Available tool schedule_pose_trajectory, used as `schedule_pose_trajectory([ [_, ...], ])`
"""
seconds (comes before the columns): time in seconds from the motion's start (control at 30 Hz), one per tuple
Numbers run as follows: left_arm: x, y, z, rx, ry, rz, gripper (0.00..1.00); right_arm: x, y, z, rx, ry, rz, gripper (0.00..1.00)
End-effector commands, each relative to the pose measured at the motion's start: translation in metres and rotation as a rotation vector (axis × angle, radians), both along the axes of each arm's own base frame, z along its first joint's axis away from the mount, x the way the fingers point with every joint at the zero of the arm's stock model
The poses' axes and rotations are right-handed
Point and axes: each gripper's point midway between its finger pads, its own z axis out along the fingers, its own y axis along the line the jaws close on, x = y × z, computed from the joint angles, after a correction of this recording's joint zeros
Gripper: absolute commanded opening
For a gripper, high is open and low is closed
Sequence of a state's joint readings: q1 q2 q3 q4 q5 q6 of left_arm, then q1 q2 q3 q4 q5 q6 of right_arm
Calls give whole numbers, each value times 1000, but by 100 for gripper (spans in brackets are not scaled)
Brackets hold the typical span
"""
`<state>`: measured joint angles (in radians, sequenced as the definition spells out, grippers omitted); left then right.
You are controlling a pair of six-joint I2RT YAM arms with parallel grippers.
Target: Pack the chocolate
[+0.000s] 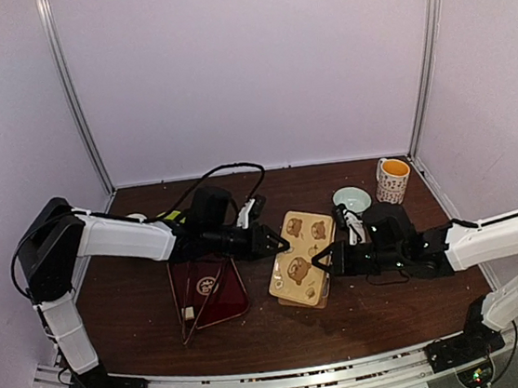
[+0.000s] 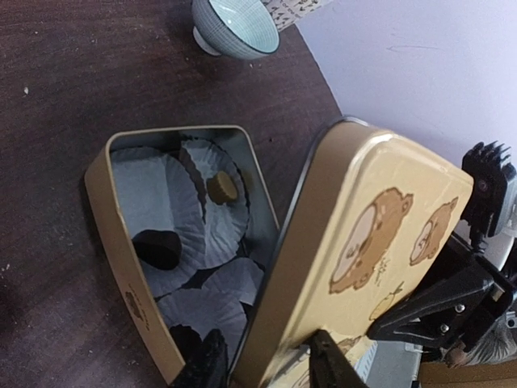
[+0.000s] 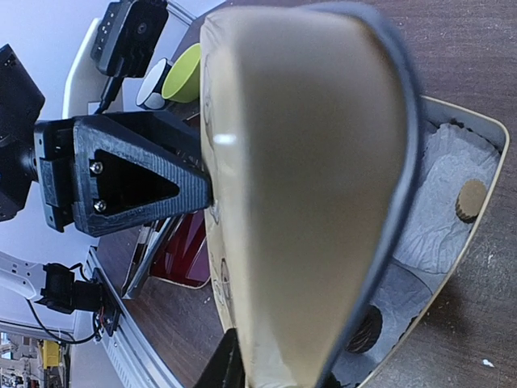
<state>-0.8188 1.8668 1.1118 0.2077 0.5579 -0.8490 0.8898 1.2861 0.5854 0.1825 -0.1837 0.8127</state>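
Observation:
A beige lid with brown bear pictures (image 1: 300, 250) stands tilted over an open beige tin (image 2: 103, 212). The tin holds white paper cups with chocolate in them: a dark lump (image 2: 157, 249), a tan round piece (image 2: 222, 187) and another dark lump (image 2: 186, 339). My left gripper (image 2: 271, 368) is closing on the lid's left edge, one finger inside the tin and one on top. My right gripper (image 3: 275, 378) is shut on the lid's opposite edge. A dark ribbed chocolate (image 3: 363, 330) shows under the lid. In the top view the left gripper (image 1: 279, 245) and the right gripper (image 1: 321, 262) flank the lid.
A teal bowl (image 1: 351, 200) and a patterned mug (image 1: 392, 180) stand at the back right. A dark red tray (image 1: 212, 293) with metal tongs lies left of the tin. A green bowl (image 3: 184, 74) sits behind the left arm.

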Motion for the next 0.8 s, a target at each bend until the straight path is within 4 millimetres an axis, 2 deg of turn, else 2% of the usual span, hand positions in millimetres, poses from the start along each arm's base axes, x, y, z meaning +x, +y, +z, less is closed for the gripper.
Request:
schedule_pose_trajectory([
  [0.0,6,-12,9,-26,-35,-10,31,10,-3,-8,-40,-20,-9,17],
  [0.17,17,-14,8,-9,-49,25,29,20,-5,-19,-88,-20,-22,17],
  [0.37,19,-16,7,-12,-40,31,28,33,-14,-26,-94,-11,-40,20],
  [0.57,20,-21,8,-26,-23,24,28,37,-20,-33,-117,1,-38,25],
  [0.77,21,-25,10,-32,-16,16,28,39,-22,-31,-123,-1,-24,27],
])
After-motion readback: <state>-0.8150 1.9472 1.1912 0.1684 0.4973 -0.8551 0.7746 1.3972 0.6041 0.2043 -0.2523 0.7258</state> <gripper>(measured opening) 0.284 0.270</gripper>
